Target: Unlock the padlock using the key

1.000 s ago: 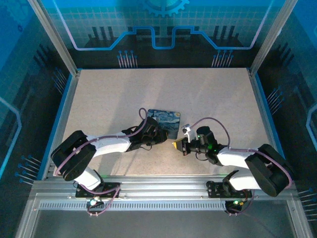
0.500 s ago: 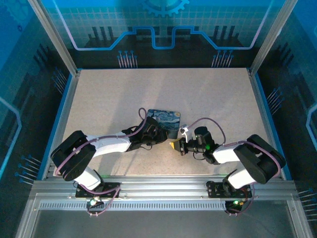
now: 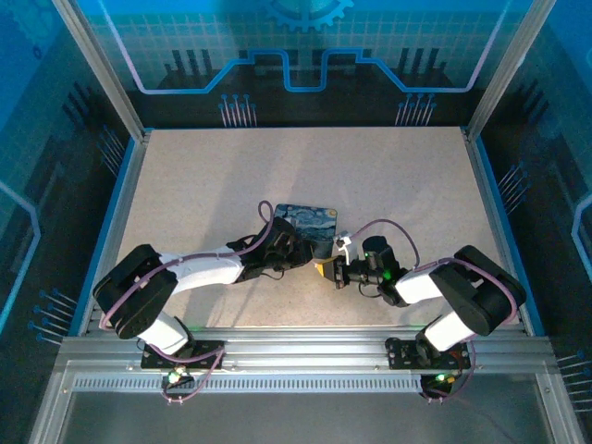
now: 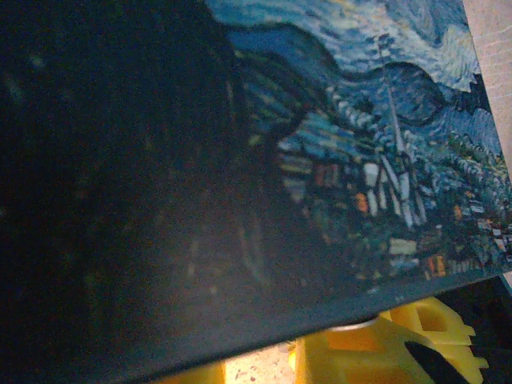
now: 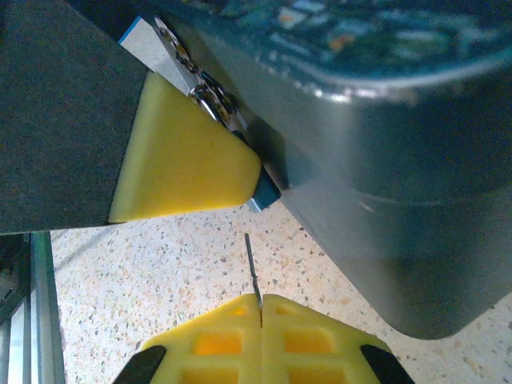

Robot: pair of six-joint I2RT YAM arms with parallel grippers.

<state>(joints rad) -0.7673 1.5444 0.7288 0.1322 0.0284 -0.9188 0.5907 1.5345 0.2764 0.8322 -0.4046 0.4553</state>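
**Control:** Non-task items, please.

**Operator:** I log one rectangular tin (image 3: 315, 220), its lid painted in blue and yellow swirls and facing up. It sits on a pale speckled tabletop (image 3: 231, 171). A slotted metal rail (image 3: 296, 350) runs along the table edge on the near side of the tin. A blue patterned panel (image 3: 305, 55) stands well behind the tin.

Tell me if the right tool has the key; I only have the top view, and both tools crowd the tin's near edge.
Observer: Yes. The right tool is shut, with the key sticking out between its tips.
Operator: Is the key touching anything ahead?
Observer: No, bare table shows between its tip and the tin.
Operator: What's straight ahead of it?
Observer: The left tool's yellow finger, against the tin's wall, with shiny metal bits wedged there; I can't confirm they're the padlock.
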